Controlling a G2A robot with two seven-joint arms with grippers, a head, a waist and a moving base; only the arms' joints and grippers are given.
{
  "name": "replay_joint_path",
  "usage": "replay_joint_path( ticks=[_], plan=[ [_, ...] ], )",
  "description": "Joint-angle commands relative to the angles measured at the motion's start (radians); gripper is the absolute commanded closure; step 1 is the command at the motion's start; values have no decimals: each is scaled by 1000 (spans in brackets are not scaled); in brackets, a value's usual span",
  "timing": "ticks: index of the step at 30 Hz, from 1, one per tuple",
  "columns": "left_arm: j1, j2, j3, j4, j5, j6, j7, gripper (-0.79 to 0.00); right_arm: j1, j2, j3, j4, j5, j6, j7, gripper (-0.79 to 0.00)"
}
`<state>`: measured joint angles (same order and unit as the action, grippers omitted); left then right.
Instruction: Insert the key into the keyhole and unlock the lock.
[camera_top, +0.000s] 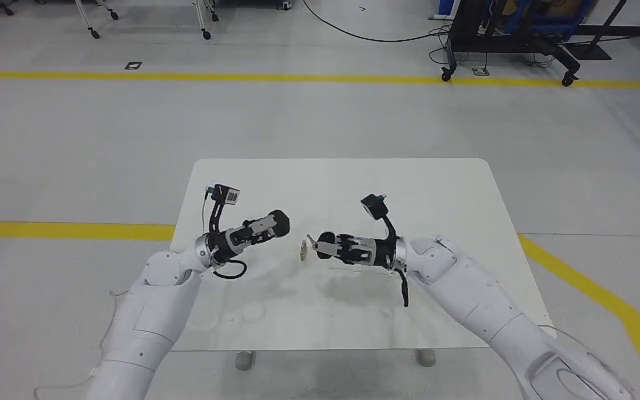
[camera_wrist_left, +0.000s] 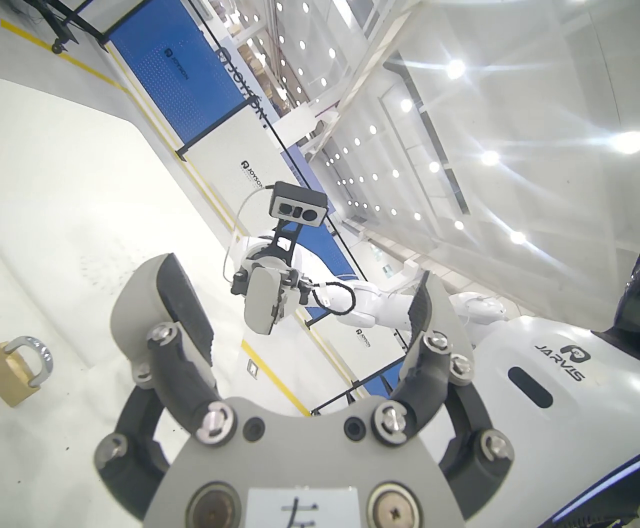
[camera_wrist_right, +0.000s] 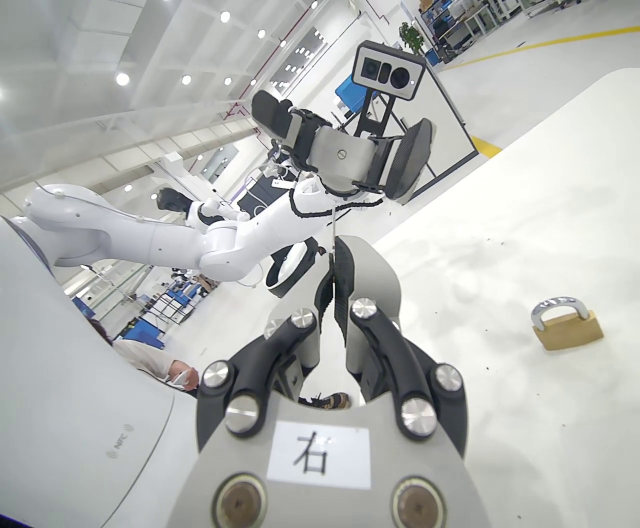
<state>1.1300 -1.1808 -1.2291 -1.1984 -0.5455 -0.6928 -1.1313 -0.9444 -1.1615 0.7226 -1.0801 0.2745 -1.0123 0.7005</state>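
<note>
A brass padlock (camera_top: 301, 254) with a silver shackle lies on the white table (camera_top: 440, 200) near its middle, between the two grippers. It is also seen as the padlock (camera_wrist_left: 19, 372) and the padlock (camera_wrist_right: 567, 327). My right gripper (camera_wrist_right: 333, 272) is shut on a thin silver key (camera_wrist_right: 332, 235), seen edge-on and sticking out past the fingertips. In the top view the right gripper (camera_top: 318, 245) hovers just right of the padlock, key (camera_top: 311, 241) pointing left. My left gripper (camera_wrist_left: 295, 295) stands open and holds nothing. From above, the left gripper (camera_top: 282, 222) sits just left of and behind the padlock.
The two grippers face each other closely over the table's middle; the left gripper (camera_wrist_right: 345, 140) and the right gripper (camera_wrist_left: 262, 300) each appear in the other's wrist view. White tabletop extends all around them. Yellow floor lines (camera_top: 300, 77) and a wheeled rack (camera_top: 520, 40) lie beyond the table.
</note>
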Motion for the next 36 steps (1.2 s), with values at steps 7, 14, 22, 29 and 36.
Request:
replay_joint_path(
  ticks=[7,14,22,29,36],
  plan=[
    [0,13,51,-23,169,-59,63,-582,40,-33,-76,55,122,0,107,0],
    [-5,21,88,-30,223,-79,83,-434,72,-41,-134,80,163,0,107,0],
    [-11,32,113,-30,223,-98,102,-286,75,-37,-142,93,189,0,107,0],
    [-15,43,128,-33,221,-111,115,-148,70,-32,-134,88,199,0,107,0],
    [-20,54,145,-35,217,-118,122,-169,64,-29,-124,90,196,0,107,0]
  ],
)
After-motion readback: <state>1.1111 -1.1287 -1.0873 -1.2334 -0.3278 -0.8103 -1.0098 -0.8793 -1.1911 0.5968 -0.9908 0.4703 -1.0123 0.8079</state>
